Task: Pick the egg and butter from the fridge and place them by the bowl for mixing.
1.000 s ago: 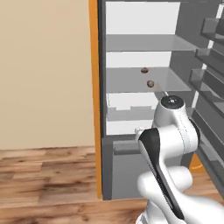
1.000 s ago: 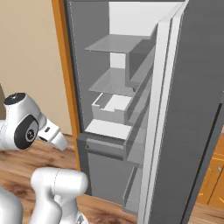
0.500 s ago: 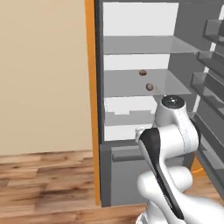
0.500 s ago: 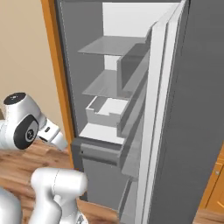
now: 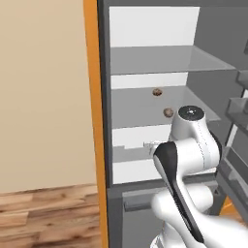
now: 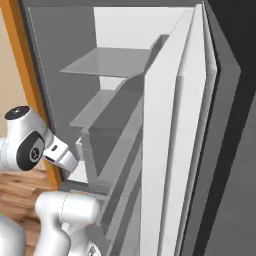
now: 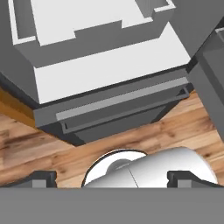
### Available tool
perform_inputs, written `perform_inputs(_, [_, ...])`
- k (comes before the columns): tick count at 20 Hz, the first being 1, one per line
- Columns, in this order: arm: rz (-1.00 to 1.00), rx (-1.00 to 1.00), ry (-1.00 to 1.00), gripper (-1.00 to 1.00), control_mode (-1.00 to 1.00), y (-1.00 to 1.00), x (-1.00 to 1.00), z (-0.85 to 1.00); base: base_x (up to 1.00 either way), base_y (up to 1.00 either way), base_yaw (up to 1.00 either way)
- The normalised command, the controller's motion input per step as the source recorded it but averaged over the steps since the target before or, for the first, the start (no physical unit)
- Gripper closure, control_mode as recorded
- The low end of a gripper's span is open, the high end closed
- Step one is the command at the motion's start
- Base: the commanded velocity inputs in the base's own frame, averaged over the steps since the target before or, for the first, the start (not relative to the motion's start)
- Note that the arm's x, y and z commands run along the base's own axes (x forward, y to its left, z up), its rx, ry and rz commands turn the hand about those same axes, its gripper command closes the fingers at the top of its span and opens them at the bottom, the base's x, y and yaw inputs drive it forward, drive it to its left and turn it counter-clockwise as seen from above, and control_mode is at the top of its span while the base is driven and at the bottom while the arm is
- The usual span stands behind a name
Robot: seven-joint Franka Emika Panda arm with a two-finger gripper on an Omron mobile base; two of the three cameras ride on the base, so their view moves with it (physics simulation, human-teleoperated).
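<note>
fridge point(image 5: 145, 63) stands open in front of the base, grey interior with see-through grey shelves, door swung out to the right so its bins point(image 5: 240, 109) show edge-on in the left base view and its inner face point(image 6: 170, 150) takes up much of the right base view. two small brownish round items sit on the middle shelf point(image 5: 140, 109): one further back point(image 5: 157, 92), one nearer the front point(image 5: 168, 113), apart from each other. either could be the egg, too small to tell. no yellow-tan block that i can identify as the butter; can't place it from these views, may be hidden behind the arm or in a bin. the bowl isn't at this spot either. below that shelf there's a white tray-like drawer point(image 7: 87, 26) and a grey lower drawer front with a handle bar point(image 7: 122, 109), seen from above in the hand view over wood floor point(image 7: 39, 148). arm point(image 5: 189, 160) is folded up close to the fridge front, wrist roughly level with the lower shelf, hand camera looking down at the drawers rather than into the shelf. gripper point(image 7: 112, 179): fingertips point(image 7: 41, 178) sit wide apart at the bottom corners of the hand view, nothing between them, so spread and empty. judgement: approach phase, nothing picked yet; next move probably needs the hand raised and tilted forward toward the middle shelf. risk: clipping the shelf edge or door bins, tight gap on the right.
</note>
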Motion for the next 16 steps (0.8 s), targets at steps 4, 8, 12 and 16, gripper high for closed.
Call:
perform_inputs(4, [0.0,0.0,0.0,-1.0,1.0,0.0,0.0,0.0,0.72,0.0,-0.2])
perform_inputs(8, [0.0,0.0,0.0,-1.0,1.0,0.0,0.0,0.0,0.73,-0.24,-0.03])
perform_inputs(12, [0.0,0.0,0.0,-1.0,1.0,0.0,0.0,0.0,0.54,-0.43,-0.02])
perform_inputs(16, [0.0,0.0,0.0,-1.0,1.0,0.0,0.0,0.0,0.3,-0.25,0.0])
